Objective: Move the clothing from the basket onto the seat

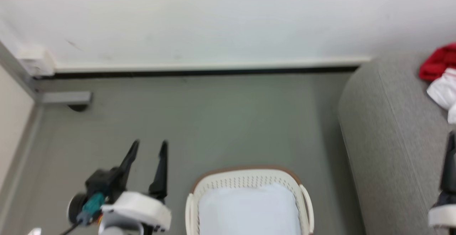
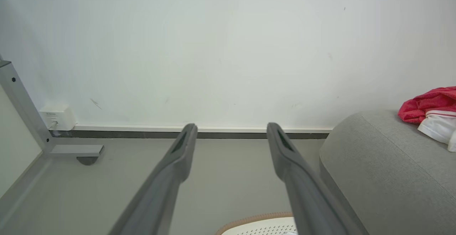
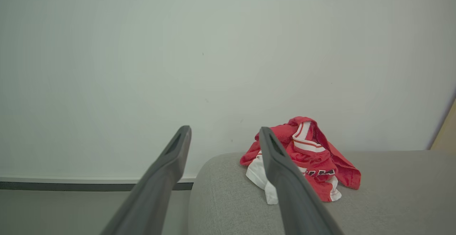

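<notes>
The cream-white basket (image 1: 249,188) with a brown rim stands on the floor at the bottom centre of the head view; its inside looks pale, with no red cloth showing. Red and white clothing (image 3: 310,160) lies crumpled on the grey seat (image 3: 392,195), also at the head view's right edge (image 1: 440,64). My left gripper (image 1: 149,147) is open over the floor left of the basket, nothing between its fingers. My right gripper (image 3: 224,131) is open and holds nothing, pointing toward the seat's near end, apart from the clothing.
A white wall with a skirting board (image 1: 206,67) runs behind the floor. A grey metal frame leg (image 1: 64,97) and a white wall box (image 2: 57,116) sit at the left. Bare grey floor (image 1: 221,121) lies between basket, wall and seat.
</notes>
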### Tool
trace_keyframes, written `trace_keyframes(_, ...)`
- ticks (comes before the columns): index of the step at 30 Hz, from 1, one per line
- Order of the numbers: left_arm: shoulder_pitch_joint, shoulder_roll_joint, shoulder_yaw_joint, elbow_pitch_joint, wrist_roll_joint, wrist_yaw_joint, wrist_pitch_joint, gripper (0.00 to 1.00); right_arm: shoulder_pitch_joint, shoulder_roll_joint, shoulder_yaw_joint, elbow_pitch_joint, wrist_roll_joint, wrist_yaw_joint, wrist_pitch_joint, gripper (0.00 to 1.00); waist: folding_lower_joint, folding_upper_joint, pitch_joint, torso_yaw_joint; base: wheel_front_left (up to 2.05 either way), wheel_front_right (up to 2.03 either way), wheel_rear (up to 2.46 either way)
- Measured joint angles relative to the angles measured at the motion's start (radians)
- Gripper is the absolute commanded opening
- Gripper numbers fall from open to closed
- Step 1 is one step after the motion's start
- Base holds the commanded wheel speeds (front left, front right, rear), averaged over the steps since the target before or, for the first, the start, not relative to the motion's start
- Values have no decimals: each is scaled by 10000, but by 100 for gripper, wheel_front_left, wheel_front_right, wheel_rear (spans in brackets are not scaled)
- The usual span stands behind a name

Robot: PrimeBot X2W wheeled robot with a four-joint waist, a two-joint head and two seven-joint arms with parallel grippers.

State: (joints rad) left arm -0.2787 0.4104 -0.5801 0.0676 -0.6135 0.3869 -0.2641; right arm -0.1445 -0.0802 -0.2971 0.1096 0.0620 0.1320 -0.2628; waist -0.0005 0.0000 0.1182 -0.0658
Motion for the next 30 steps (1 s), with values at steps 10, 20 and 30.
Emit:
trace_keyframes(10,1899,-1062,1797,899,1271,-1453,0,100,1801,295,779,412,408,0,-15,100,1,0,-1267,876,0,0,0)
trace_keyframes(20,2376,-1987,2934,1547,2456,-2650,0,100,2199,301,1302,1122,934,0,-15,100,3,0,-1758,1048,0,0,0)
trace_keyframes(30,2539,-2546,3712,1908,3080,-3436,0,0,2315,307,1662,1279,1093,0,-15,0,4,0,-1846,960,0,0,0)
